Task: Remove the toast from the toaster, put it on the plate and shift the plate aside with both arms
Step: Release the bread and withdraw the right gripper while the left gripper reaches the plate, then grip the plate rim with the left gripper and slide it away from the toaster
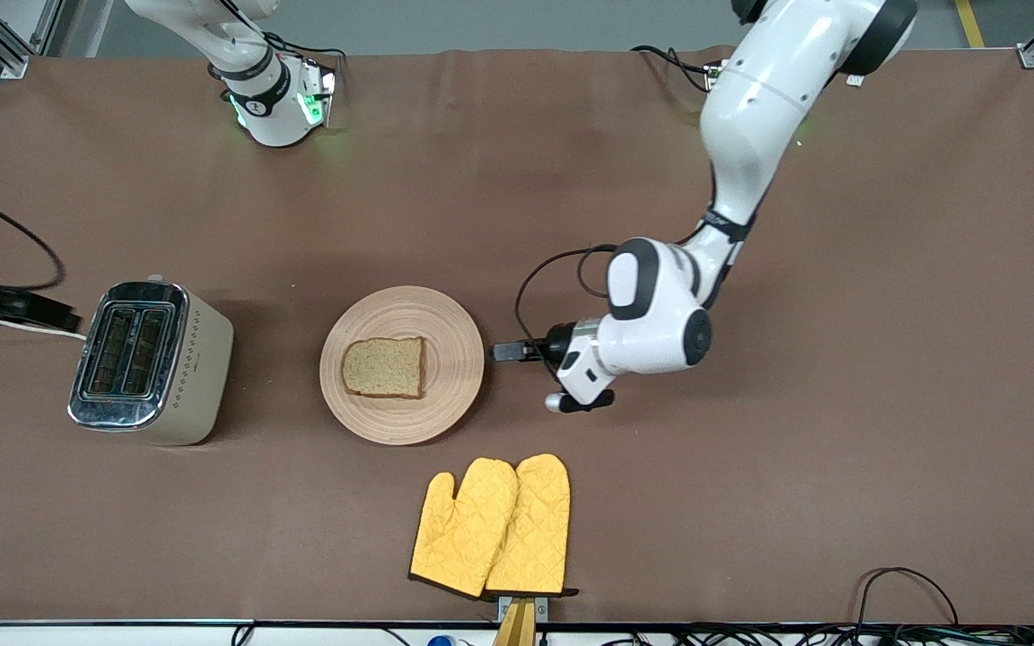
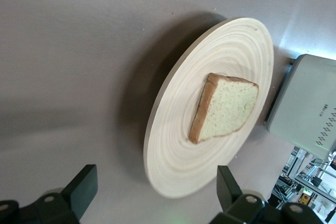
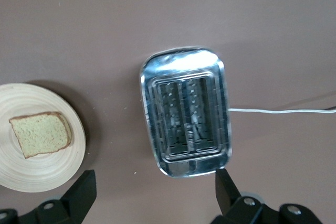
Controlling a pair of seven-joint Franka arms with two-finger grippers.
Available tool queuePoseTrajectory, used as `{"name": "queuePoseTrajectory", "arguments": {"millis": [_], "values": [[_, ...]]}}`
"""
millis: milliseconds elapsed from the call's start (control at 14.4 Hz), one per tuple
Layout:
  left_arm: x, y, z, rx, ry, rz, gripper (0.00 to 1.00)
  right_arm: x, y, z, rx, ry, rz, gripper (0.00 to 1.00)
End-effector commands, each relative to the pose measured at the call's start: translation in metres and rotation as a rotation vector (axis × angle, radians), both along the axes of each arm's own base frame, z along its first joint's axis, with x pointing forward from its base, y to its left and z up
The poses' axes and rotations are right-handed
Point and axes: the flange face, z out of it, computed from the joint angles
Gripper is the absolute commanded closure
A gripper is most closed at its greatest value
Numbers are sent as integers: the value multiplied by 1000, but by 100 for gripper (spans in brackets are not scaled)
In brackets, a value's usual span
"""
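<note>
The toaster point(image 1: 153, 362) stood empty toward the right arm's end; boxy and rigid, it needed no handling. Beside it the plate point(image 1: 454, 354), stiff, light and probably slick, would be best pinched at its rim. On it lay the toast point(image 1: 384, 367), light and crumbly. The left gripper point(image 2: 155, 195) hovered by the rim, spread wide and empty; the right gripper point(image 3: 155, 192), equally wide and empty, hung over the toaster. No lettering was legible
</note>
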Motion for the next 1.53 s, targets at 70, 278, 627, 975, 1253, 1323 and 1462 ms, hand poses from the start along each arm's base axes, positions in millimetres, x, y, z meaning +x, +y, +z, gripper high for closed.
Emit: {"name": "queuePoseTrajectory", "arguments": {"millis": [70, 278, 627, 975, 1253, 1323, 1462], "values": [[-7, -27, -41, -59, -58, 6, 0, -66, -5, 70, 31, 9, 17, 0], [-23, -47, -57, -56, -77, 21, 6, -123, 15, 59, 27, -28, 46, 0], [-26, -48, -63, -58, -109, -4, 80, -110, 24, 25, 23, -66, 62, 0], [-19, -46, -45, -69, -176, -48, 100, -108, 31, 26, 22, -77, 73, 0], [16, -12, 29, -99, -210, -137, 100, -108, 30, 26, 22, -77, 71, 0], [32, 14, 47, -127, -174, -152, 100, -108, 30, 26, 22, -77, 71, 0], [60, 78, 72, -180, -110, -172, 100, -108, 30, 25, 22, -75, 71, 0]]}}
